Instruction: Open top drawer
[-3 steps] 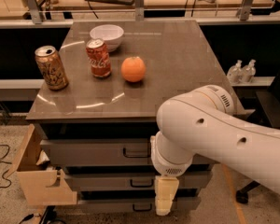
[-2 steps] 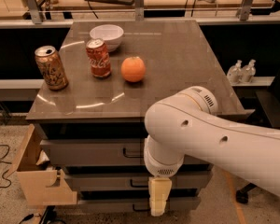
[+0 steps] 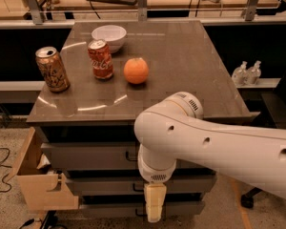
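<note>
The top drawer [image 3: 86, 155] is the uppermost grey front of the cabinet, just under the tabletop, and it looks shut. Its small dark handle [image 3: 130, 156] peeks out at the left edge of my white arm [image 3: 214, 147]. My arm crosses in front of the cabinet from the right and hides most of the right half of the top drawer front. My gripper [image 3: 154, 203] hangs down below the wrist, tan coloured, in front of the two lower drawers [image 3: 105, 186] and below the top drawer's handle. It holds nothing that I can see.
On the tabletop [image 3: 181, 66] stand a gold can [image 3: 52, 69], a red cola can [image 3: 100, 59], an orange [image 3: 136, 70] and a white bowl [image 3: 109, 35]. A tan box [image 3: 35, 185] hangs at the cabinet's left. Two bottles [image 3: 245, 72] and a chair base [image 3: 250, 199] are at right.
My arm and gripper have moved a little to the left in front of the drawers. The drawers and the things on the table have not moved.
</note>
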